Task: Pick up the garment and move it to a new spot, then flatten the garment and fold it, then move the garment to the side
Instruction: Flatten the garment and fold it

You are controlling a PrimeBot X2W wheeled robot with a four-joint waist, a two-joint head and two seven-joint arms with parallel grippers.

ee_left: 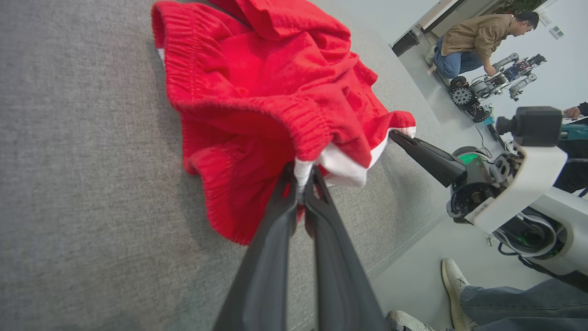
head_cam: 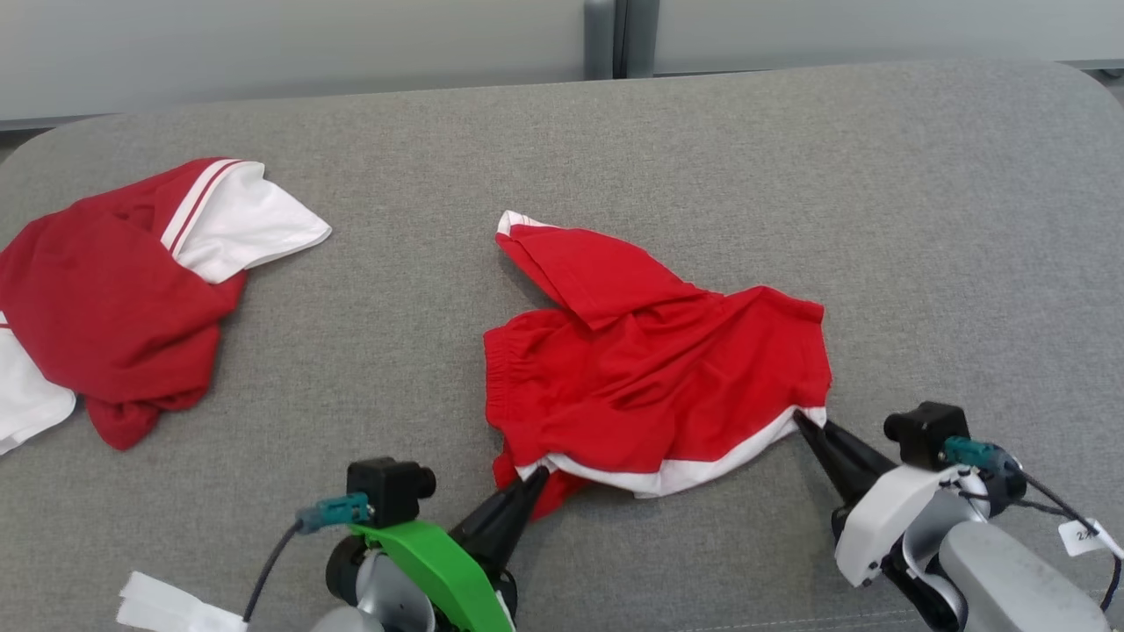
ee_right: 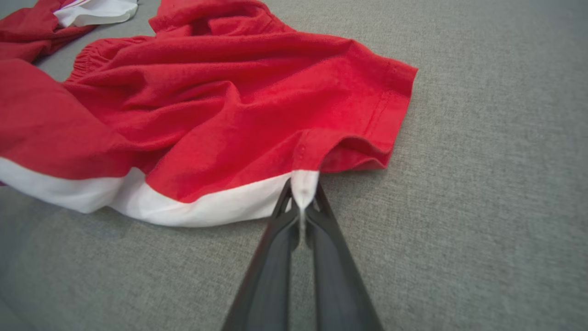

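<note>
- At the far left of the bench (head_cam: 790,175), a second heap of red and white cloth (head_cam: 105,290) is seen, well apart from the work and touched by neither tool.
- The left tool (head_cam: 538,476) is seen pressed together on the near left corner of the garment. In the left wrist view, the white edge is pinched between its two dark fingers (ee_left: 271,230).
- The garment (head_cam: 650,369), a pair of red shorts with a white hem, is found near the middle of the bench. It is crumpled, with one part folded back over the rest and the gathered waistband to the left. Most of it appears to rest on the grey cover.
- The right tool (head_cam: 801,420) is pressed together on the near right corner of the hem. In the right wrist view, a small tab of white cloth is nipped between its tips.
- The first step is judged to be only begun: both near corners are gripped, but the garment is not yet lifted or carried to a new spot.
- Flattening, folding and setting the garment aside are all judged to be left.
</note>
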